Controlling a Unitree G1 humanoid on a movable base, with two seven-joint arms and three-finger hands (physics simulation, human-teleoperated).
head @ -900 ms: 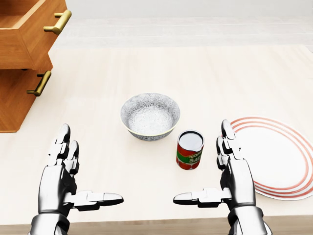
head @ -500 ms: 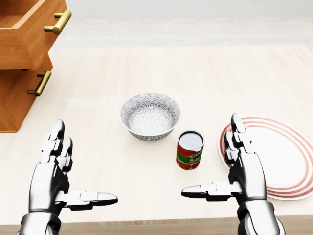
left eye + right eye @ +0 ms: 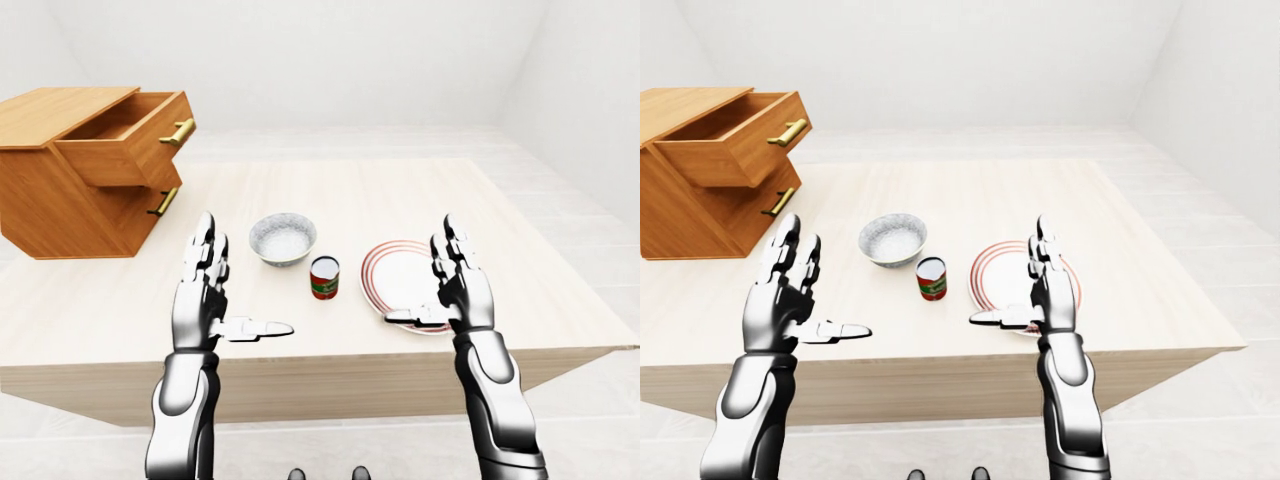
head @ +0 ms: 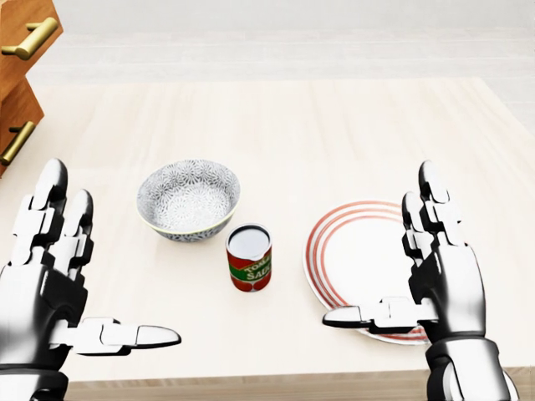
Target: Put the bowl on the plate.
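Left hand: open and holding nothing. The palm faced inward. Its fingers were straight and pointed toward the top of the head view. The thumb lay flat, pointing right. The hand stood over the tabletop near its bottom-left corner, well apart from the bowl.

Right hand: open too, gripping nothing, in a mirrored pose. Its fingers pointed up the head view and its thumb pointed left. It stood near the tabletop's bottom edge and covered the plate's bottom-right rim in the head view. Whether it touched the plate could not be told.

Arms: in the left-eye view both forearms rose nearly upright from below the tabletop's bottom edge. The hands were level with each other and spread wide apart.

Bowl: grey and patterned, upright on the tabletop left of its middle. It sat between the two hands, a little higher in the head view than the palms, and apart from the plate.

Plate: white with red rings, flat on the tabletop toward the bottom-right corner.

Can: upright with a red and green label. It stood between bowl and plate, just beside the bowl's lower right and near the plate's left rim.

Cabinet: wooden, by the tabletop's left edge, with brass handles. Its top drawer was pulled out.
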